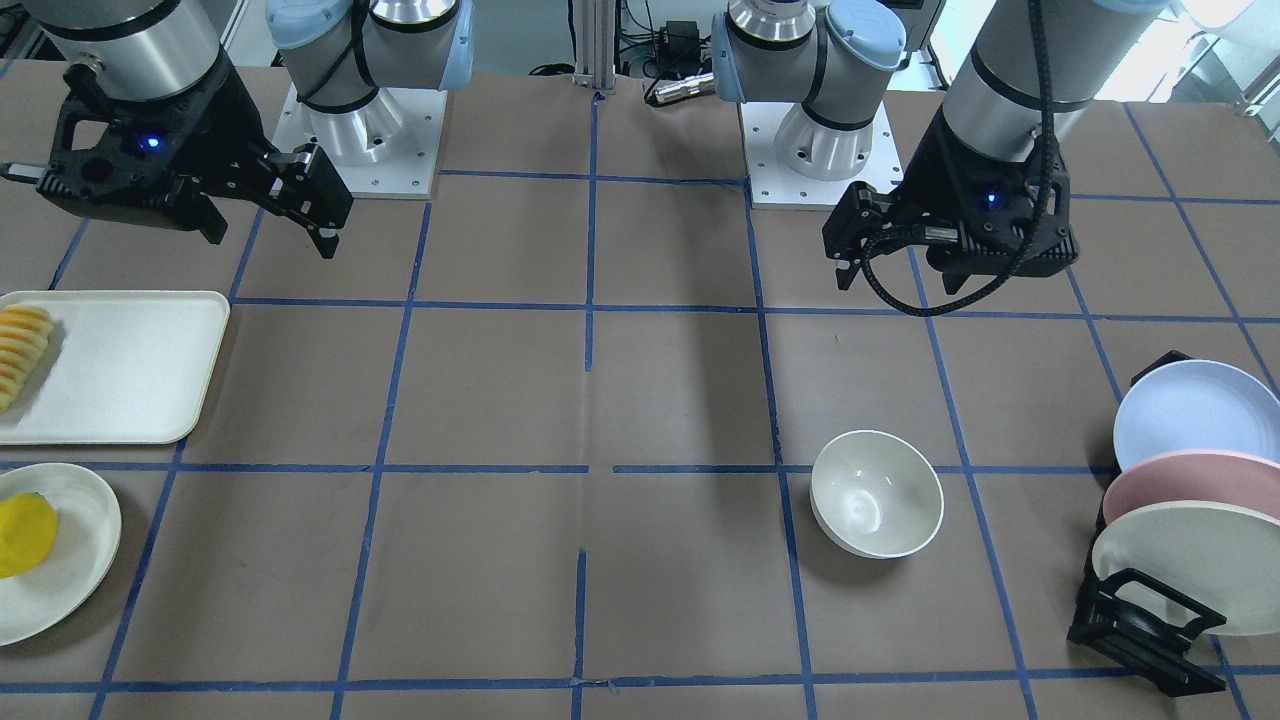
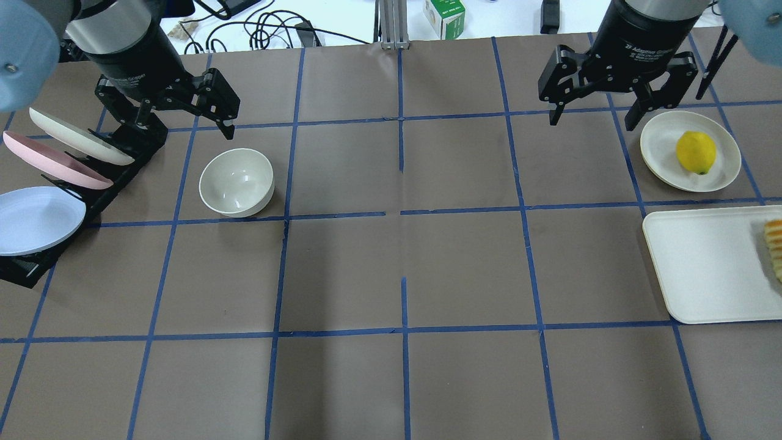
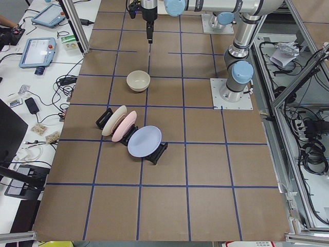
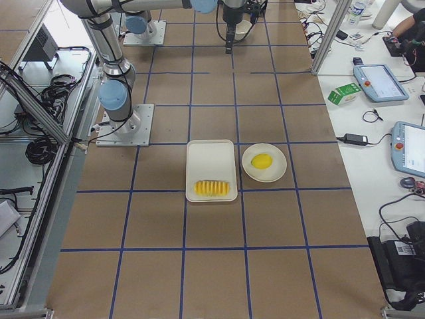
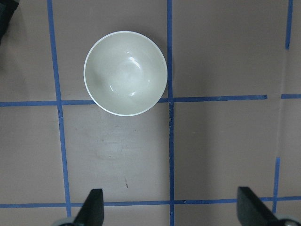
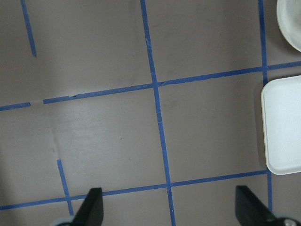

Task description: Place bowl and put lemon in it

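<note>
The cream-white bowl (image 2: 236,182) stands upright and empty on the table on my left side; it also shows in the front view (image 1: 876,493) and the left wrist view (image 5: 125,73). The yellow lemon (image 2: 696,152) lies on a flat cream plate (image 2: 663,137) at the far right, also in the front view (image 1: 22,535). My left gripper (image 2: 177,122) hangs open and empty above the table, behind the bowl. My right gripper (image 2: 592,119) is open and empty, just left of the lemon's plate.
A black rack (image 2: 43,177) holds cream, pink and blue plates at the far left, close to the left gripper. A white tray (image 2: 702,263) with a row of orange-yellow slices (image 2: 774,244) lies near the lemon's plate. Blue tape lines grid the brown table.
</note>
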You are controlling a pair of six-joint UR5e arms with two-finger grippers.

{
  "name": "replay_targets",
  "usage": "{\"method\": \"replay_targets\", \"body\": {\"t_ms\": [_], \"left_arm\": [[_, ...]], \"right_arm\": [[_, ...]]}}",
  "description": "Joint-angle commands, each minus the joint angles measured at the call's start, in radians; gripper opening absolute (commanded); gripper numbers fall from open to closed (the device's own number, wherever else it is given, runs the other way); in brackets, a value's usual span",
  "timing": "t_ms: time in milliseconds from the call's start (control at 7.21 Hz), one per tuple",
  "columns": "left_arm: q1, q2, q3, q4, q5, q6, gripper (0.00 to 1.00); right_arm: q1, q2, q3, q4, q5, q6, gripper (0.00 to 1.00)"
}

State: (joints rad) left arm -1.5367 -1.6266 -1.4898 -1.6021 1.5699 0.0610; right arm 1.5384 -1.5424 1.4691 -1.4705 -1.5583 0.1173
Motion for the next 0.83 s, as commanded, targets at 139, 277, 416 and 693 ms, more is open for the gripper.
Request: {"method": "replay_targets", "body": {"t_ms": [139, 277, 416, 693], "left_arm": [[-0.006, -0.002, -0.01, 0.04, 0.006, 0.011, 1.0], [-0.006, 0.008, -0.012, 0.042, 0.012, 0.013, 1.0], [-0.003, 0.016, -0.003, 0.042, 0.013, 0.013, 1.0], [-0.006, 0.014, -0.01, 0.042, 0.013, 0.011, 1.0]], "right_arm": [[-0.098, 0.008, 0.0, 0.004, 0.0, -0.004, 1.0], [-0.104, 0.008, 0.0, 0.0, -0.002, -0.004, 1.0], [-0.107, 0.013, 0.003, -0.008, -0.035, -0.002, 1.0], [-0.167, 0.045, 0.007, -0.037, -0.091, -0.017, 1.0]]}}
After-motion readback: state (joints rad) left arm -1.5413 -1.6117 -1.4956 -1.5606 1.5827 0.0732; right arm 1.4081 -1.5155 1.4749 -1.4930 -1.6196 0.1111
